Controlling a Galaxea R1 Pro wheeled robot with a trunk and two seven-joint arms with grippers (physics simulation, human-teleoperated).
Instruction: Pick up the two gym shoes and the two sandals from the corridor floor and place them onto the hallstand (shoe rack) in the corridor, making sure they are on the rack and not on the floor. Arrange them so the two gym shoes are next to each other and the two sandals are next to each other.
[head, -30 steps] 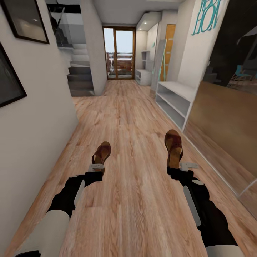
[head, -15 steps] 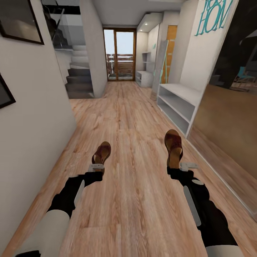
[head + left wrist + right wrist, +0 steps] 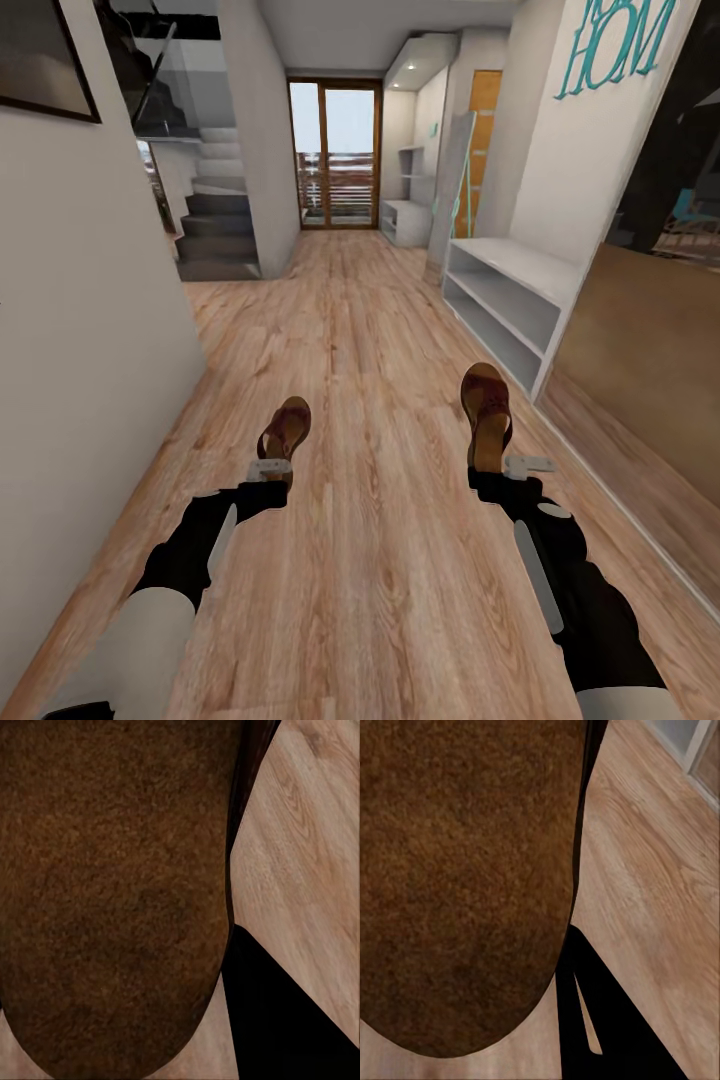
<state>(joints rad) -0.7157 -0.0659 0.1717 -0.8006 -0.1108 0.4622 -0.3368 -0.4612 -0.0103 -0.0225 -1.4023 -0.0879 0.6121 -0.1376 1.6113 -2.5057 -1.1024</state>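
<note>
Two sandals (image 3: 287, 425) held, wood-plank corridor floor (image 3: 370, 330)

The hall is bright and evenly lit. Daylight comes through the glass door (image 3: 334, 152) far ahead. Edges look stretched.

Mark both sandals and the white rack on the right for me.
Left sandal (image 3: 287, 424), head view, on its strap.
Right sandal (image 3: 487, 400), head view, on its strap.
White rack (image 3: 520, 262), head view, on its top shelf.
</note>
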